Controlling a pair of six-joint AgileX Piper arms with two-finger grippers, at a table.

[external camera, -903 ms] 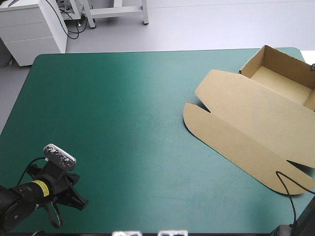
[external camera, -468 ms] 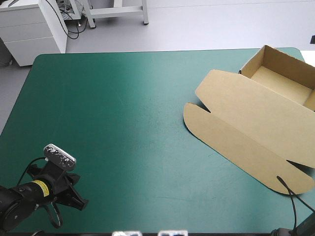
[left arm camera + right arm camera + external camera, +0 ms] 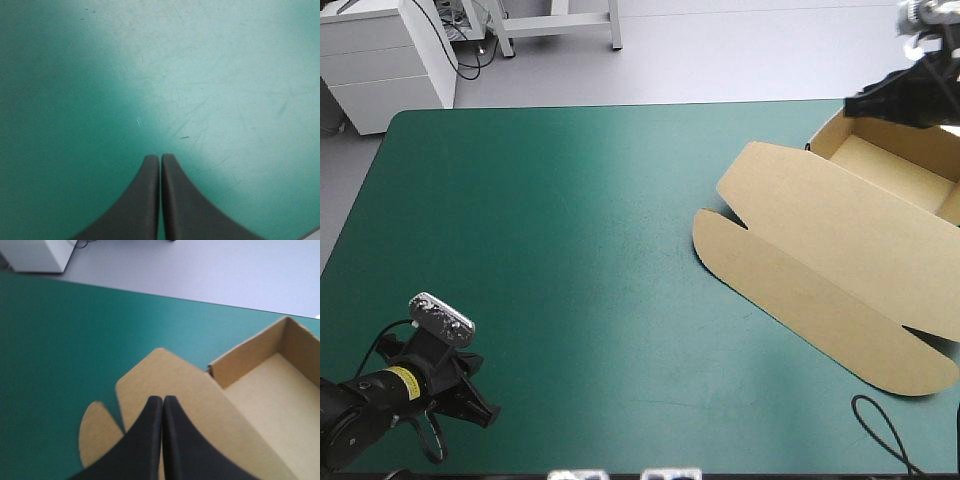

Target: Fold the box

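Brown box [image 3: 820, 250] lies below the right end effector [image 3: 162, 399], its fingers [image 3: 142, 445] closed on nothing.

The box [image 3: 775, 215] lies on the right half of the table [image 3: 550, 250], running out to its right edge. Its open tray [image 3: 895, 165] sits toward the far right corner, and the lid [image 3: 840, 290] lies flat beside it, stretched toward the table's middle and near edge. The left gripper [image 3: 488, 412] sits over the near left corner, well apart from the box. The right gripper [image 3: 865, 100] hangs over the far right corner, above the box.
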